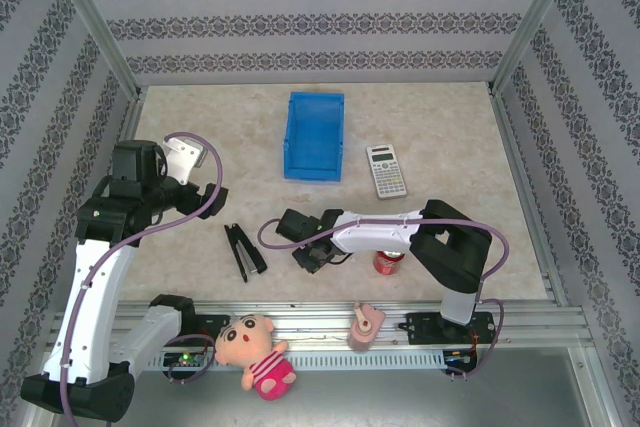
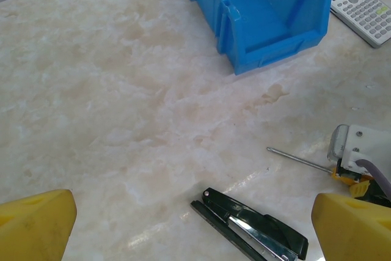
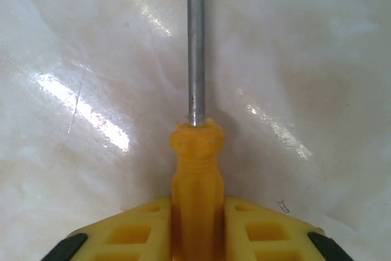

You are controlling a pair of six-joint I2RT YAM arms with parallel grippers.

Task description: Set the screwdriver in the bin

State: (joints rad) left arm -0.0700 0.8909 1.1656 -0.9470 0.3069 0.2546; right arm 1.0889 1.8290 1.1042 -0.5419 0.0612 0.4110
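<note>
Right jaws clenched on screwdriver (image 3: 195, 169) handle, shaft pointing ahead; left jaws spread wide.

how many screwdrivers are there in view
1. The right gripper holds the screwdriver by its handle, shaft sticking out past the fingertips, just right of the stapler in the top view. Another could lie hidden.

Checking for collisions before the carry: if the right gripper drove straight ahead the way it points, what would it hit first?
Likely nothing nearby: beyond the screwdriver it holds, the right gripper faces bare table. The stapler and bin lie off that line, though depth is uncertain.
</note>
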